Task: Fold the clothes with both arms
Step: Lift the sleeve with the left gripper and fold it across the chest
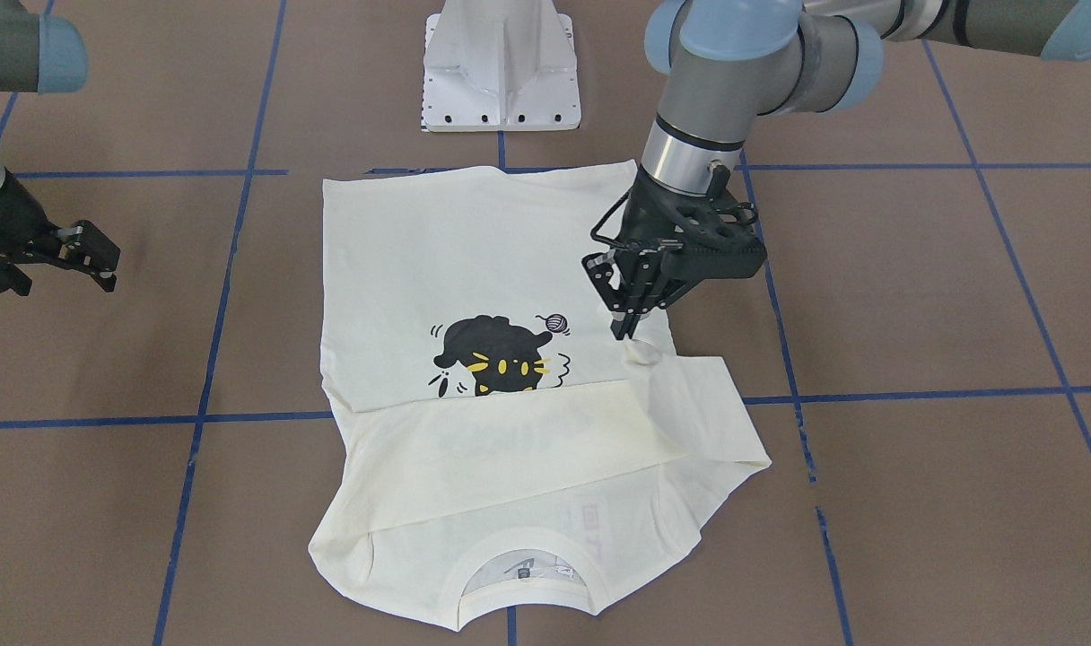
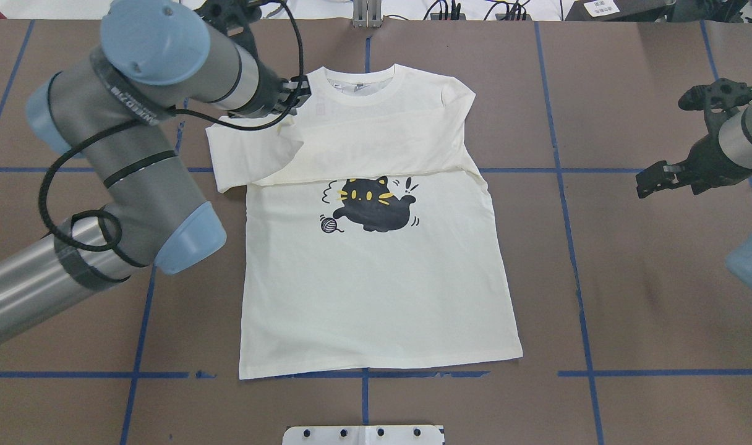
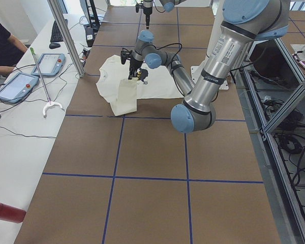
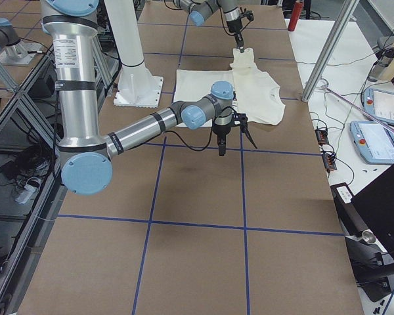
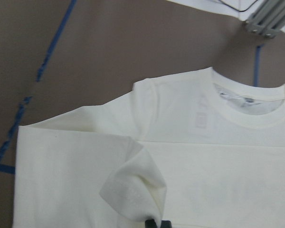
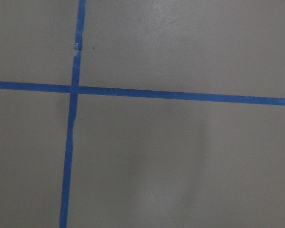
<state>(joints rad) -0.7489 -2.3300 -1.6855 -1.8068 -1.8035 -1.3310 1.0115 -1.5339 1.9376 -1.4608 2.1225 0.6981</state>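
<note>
The cream-white T-shirt (image 2: 376,290) lies front up on the brown table, with the black cat print (image 2: 373,201) showing and the collar (image 2: 360,93) at the far side. One long sleeve lies folded across the chest (image 2: 376,151). My left gripper (image 1: 624,330) is shut on the cuff of the other sleeve (image 1: 642,352) and holds it a little above the shirt near the shoulder. In the left wrist view the cuff (image 5: 133,190) hangs from the fingertips (image 5: 153,223). My right gripper (image 1: 83,260) is open and empty, well off to the shirt's side, and it also shows in the overhead view (image 2: 657,179).
The white pedestal base (image 1: 501,67) stands just behind the shirt's hem. Blue tape lines (image 6: 180,95) grid the brown table. A side bench with tablets (image 3: 18,84) and a person runs along the far edge.
</note>
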